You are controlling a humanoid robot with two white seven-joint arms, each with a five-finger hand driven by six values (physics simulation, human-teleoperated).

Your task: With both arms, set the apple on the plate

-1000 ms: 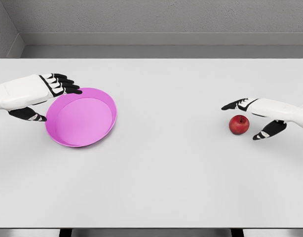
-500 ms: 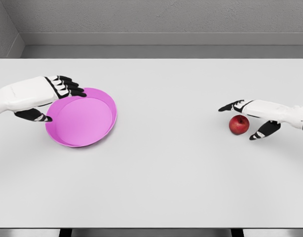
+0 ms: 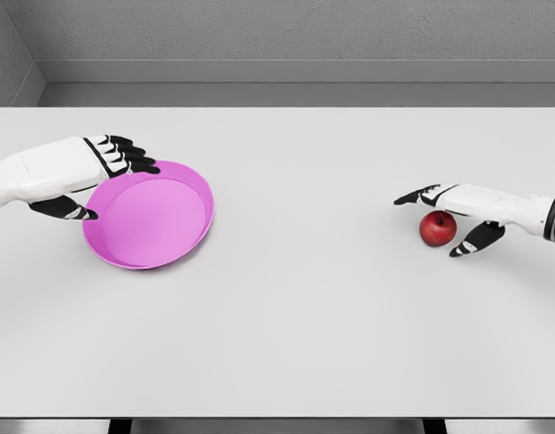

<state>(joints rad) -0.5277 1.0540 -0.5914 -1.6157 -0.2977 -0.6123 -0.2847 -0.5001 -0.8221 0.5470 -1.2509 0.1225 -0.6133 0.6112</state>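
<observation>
Right now the apple (image 3: 437, 228) sits on the table (image 3: 305, 298) at the right side, red, upright, stem up. Right hand (image 3: 458, 212) is over and around it: fingers (image 3: 413, 197) stretched out past the apple's far side, thumb (image 3: 467, 241) down on the near right side. Fingers spread, not closed on the fruit; can't tell if any part touches it. Apple rests on the table surface, not lifted.

Plate (image 3: 149, 215) is pink, well apart from the apple, on the left half of the table. Left hand (image 3: 83, 176) is at its left rim: black fingertips (image 3: 133, 158) over the far-left edge, thumb (image 3: 71, 211) at the near-left edge. Fingers bracket the rim loosely; a firm grip isn't visible. Plate looks tilted slightly, right side nearer the viewer showing its wall.
</observation>
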